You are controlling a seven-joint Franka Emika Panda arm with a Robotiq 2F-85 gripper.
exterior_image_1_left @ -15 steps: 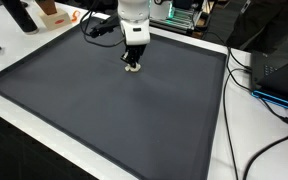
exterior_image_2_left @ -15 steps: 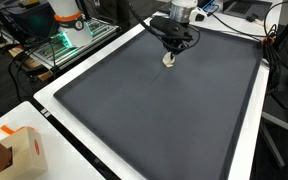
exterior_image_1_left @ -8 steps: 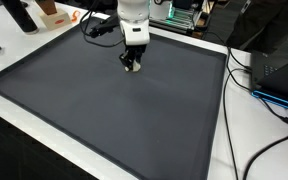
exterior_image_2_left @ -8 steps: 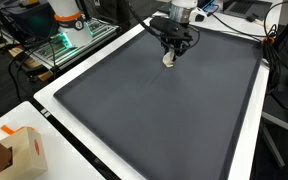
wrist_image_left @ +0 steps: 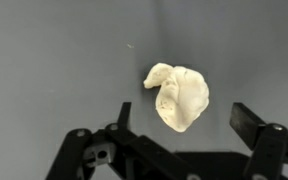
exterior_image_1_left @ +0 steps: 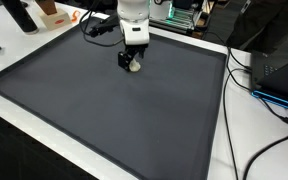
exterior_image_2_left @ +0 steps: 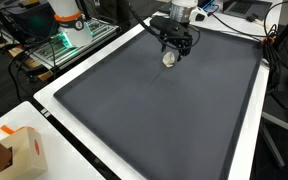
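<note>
A small cream-coloured lump [wrist_image_left: 179,96] lies on the dark grey mat [wrist_image_left: 54,60]. In the wrist view my gripper [wrist_image_left: 184,118] stands open, its two black fingers [wrist_image_left: 252,122] apart on either side of the lump without touching it. In both exterior views the lump [exterior_image_1_left: 134,66] [exterior_image_2_left: 170,59] rests on the mat right under the gripper [exterior_image_1_left: 132,60] [exterior_image_2_left: 174,48], near the mat's far edge.
The mat [exterior_image_1_left: 104,110] [exterior_image_2_left: 154,110] covers most of a white table. Cables [exterior_image_1_left: 246,100] trail along one side. An orange-and-white box [exterior_image_2_left: 22,150] sits at a table corner, and electronics and another arm's base [exterior_image_2_left: 64,15] stand beyond the mat.
The gripper was shut on the lump a second ago and has opened wide. The lump now lies free on the mat. The arm has lifted slightly.
</note>
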